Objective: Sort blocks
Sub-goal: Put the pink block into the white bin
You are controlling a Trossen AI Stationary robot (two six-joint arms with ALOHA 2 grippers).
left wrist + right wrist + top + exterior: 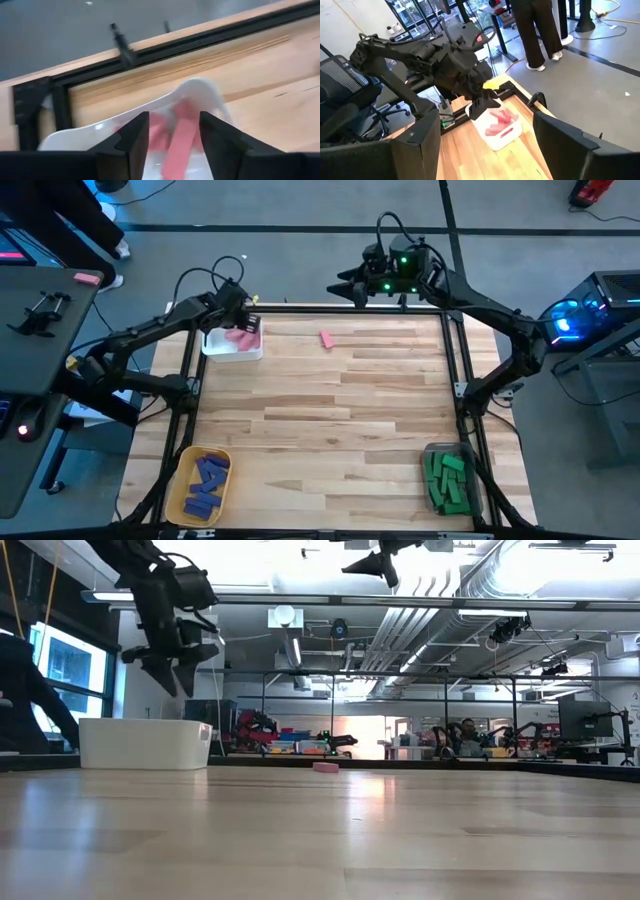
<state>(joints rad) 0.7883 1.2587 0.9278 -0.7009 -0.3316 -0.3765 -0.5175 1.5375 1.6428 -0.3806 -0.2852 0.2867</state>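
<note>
- Left gripper [243,323] hangs over the white bin [217,347] at the table's far left corner; its fingers [131,141] stand parted, and a pink block [179,145] shows in the gap between them, inside or just above the bin — I cannot tell whether it touches them.
- More pink blocks [243,337] lie in that bin.
- Blue-purple blocks [207,481] fill the yellow bin [181,502] at the near left corner.
- One pink block [327,339] lies alone on the table [340,420], near the far edge.
- Right gripper [352,285] hovers beyond the far edge, fingers spread wide, holding nothing.
- Green blocks [447,479] sit in the clear bin [429,451] at the near right corner.
</note>
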